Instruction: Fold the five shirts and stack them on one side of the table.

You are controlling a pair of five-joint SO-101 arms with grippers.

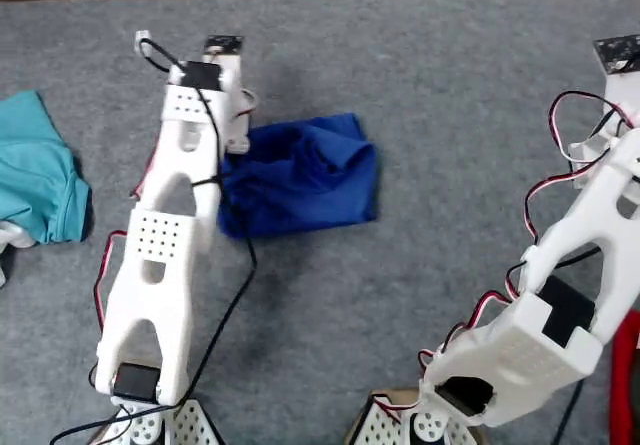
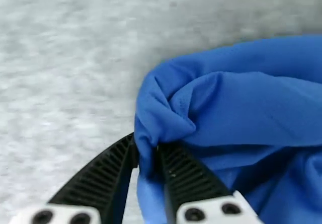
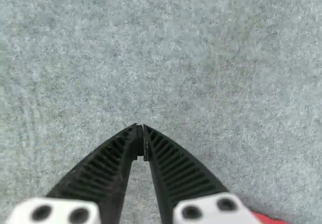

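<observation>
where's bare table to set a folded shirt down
Widest free patch: the grey table between the blue shirt and the right arm. The left is crowded: the left gripper pinches the blue shirt, teal shirt at the edge.

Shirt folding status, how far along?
Done: maybe the teal shirt, bunched at one side of the table. In hand: left gripper pinches an edge of the blue shirt, loosely folded. Left: finish blue, stack it. Right gripper shut, over the table.
</observation>
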